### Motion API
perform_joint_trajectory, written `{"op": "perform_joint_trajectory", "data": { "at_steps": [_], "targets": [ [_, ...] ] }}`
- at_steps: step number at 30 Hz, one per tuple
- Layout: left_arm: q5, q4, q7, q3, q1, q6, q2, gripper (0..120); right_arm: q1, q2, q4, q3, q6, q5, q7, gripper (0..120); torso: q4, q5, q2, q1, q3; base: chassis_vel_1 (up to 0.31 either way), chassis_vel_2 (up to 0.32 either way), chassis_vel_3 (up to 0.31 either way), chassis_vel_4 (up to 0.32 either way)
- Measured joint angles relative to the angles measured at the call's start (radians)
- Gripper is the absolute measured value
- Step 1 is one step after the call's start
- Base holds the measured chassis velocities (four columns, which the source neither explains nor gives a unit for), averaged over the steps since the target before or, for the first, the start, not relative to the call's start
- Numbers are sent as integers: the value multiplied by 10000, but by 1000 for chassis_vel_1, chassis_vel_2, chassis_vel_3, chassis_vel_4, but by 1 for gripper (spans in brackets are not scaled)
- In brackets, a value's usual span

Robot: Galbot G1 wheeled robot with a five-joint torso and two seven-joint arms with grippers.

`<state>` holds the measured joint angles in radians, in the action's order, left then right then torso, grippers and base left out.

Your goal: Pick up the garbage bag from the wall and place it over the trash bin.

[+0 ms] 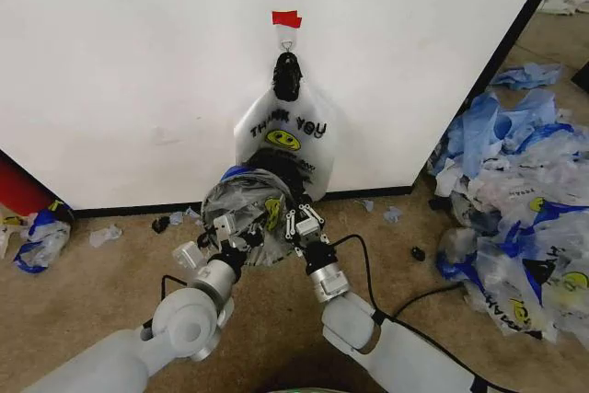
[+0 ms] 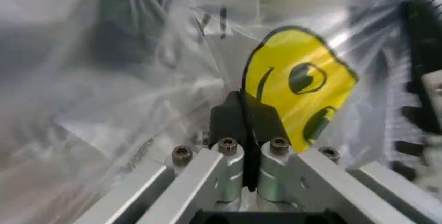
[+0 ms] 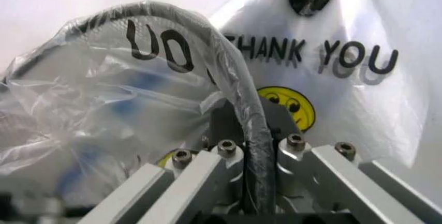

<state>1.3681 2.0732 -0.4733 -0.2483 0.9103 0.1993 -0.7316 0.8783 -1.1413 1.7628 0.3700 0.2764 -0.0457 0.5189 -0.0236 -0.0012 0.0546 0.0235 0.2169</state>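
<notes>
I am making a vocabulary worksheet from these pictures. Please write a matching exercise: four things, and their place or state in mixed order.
1 garbage bag
2 THANK YOU bag
3 red tape
4 left hand

A hangs from the hook
B shut on the garbage bag
C draped over the trash bin
D stuck on the wall above the hook

Pairs: 1-C, 2-A, 3-D, 4-B

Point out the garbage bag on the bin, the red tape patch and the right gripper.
garbage bag (image 1: 241, 198): head view, crumpled film over the bin.
red tape patch (image 1: 286, 18): head view, middle of the patch on the wall.
right gripper (image 3: 257, 146): right wrist view, between fingertips clamped on the rim.
</notes>
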Motion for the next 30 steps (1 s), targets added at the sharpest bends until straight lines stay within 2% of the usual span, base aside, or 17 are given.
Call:
{"op": "perform_joint_trajectory", "data": {
  "at_steps": [13, 30],
  "targets": [
    [5, -953, -213, -1102, -1156, 135, -399, 0, 310, 338, 688, 156, 21, -45, -260, 0, 0, 1, 0, 0, 0, 0, 0, 0, 0],
    [-4, -1709, -893, -1062, -1819, 340, -817, 0, 784, 835, 1185, 138, 266, -64, -635, 0, -1, 1, 0, 0, 0, 0, 0, 0, 0]
  ]
}}
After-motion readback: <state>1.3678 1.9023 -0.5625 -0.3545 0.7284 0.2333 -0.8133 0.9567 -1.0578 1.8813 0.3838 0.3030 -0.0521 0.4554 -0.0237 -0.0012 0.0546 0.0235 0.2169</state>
